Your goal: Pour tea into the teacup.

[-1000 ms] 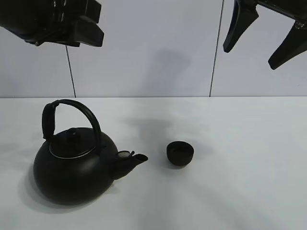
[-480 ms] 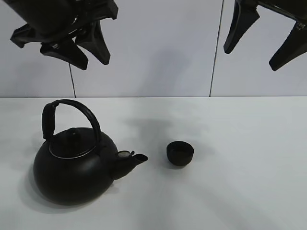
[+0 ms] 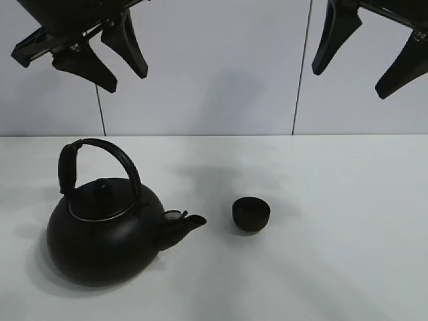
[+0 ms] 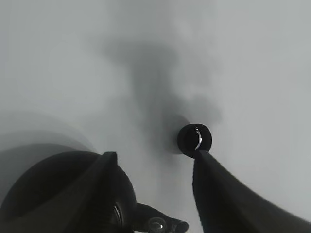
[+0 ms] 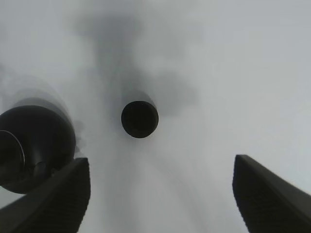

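- The teacup [image 3: 251, 214] stands upright on the white surface [image 3: 348, 234], about midway between the left and right edges and nearer the front edge than the back one. It touches nothing.
- The kettle [image 3: 107, 231] sits on the surface toward the front-left corner, handle [image 3: 100, 164] arched up, lid on, spout [image 3: 184, 224] aimed at the cup. Spout tip and cup are near but apart.
- Nothing of the pour looks done yet: the kettle is ungripped and level. Still to do, as I judge it, are grasping the handle, lifting, bringing the spout over the cup and tilting.
- The left end effector [image 3: 110, 57] hangs high above the kettle, fingers spread, holding nothing.
- The right end effector [image 3: 364, 57] hangs high toward the back-right corner, fingers wide apart, also empty.
- The high view alone shows the handle's full arch and both end effectors' height over the surface.
- The left wrist view looks down between the dark fingers [image 4: 223, 194] and catches a bright glint inside the cup [image 4: 194, 138]; whether that is liquid or glaze I cannot tell. The kettle's body [image 4: 53, 189] is blurred there.
- The right wrist view shows the cup's round mouth [image 5: 139, 119] squarely from above, dark inside, with the kettle [image 5: 34, 145] beside it and much bare surface around.
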Available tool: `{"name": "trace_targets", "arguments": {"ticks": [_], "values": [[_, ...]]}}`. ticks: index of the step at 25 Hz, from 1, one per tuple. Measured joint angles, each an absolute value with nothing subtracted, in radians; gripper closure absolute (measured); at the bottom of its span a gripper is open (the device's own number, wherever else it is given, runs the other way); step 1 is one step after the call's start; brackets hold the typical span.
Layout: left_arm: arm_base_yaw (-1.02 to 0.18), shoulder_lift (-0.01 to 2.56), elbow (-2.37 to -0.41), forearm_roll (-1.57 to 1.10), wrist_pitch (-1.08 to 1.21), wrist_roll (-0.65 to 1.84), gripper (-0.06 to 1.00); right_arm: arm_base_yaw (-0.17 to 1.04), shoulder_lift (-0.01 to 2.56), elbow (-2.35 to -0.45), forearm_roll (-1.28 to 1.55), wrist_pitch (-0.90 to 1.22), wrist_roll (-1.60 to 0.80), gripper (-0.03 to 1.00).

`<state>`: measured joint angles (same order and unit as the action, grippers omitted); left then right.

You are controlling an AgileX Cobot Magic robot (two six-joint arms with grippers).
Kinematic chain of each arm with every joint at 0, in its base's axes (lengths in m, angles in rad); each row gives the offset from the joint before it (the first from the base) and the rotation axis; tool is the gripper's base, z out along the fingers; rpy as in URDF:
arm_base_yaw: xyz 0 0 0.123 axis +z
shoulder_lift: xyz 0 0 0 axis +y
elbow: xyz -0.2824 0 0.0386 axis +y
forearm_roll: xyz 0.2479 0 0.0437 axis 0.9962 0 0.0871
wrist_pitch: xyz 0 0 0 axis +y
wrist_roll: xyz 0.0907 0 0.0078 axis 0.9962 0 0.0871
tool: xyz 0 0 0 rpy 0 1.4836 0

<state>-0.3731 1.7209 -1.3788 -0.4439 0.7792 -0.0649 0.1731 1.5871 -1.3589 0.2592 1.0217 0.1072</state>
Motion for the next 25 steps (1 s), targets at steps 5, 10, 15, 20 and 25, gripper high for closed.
{"name": "trace_targets", "arguments": {"ticks": [5,10,15,20,25], "values": [[-0.365,1.721,-1.379,-0.490,0.810,-0.047,0.58,0.173,1.587,-1.359,0.259,1.022,0.107,0.41],[-0.365,1.721,-1.379,-0.494,0.812,-0.045,0.58,0.173,1.587,-1.359,0.259,1.022,0.107,0.41],[-0.365,1.721,-1.379,-0.494,0.812,-0.045,0.58,0.173,1.587,-1.359,0.259,1.022,0.107,0.41],[-0.365,1.721,-1.379,-0.494,0.812,-0.045,0.58,0.173,1.587,-1.359,0.259,1.006,0.107,0.41],[-0.365,1.721,-1.379,-0.494,0.814,-0.045,0.58,0.173,1.587,-1.359,0.259,0.944,0.107,0.41]]}}
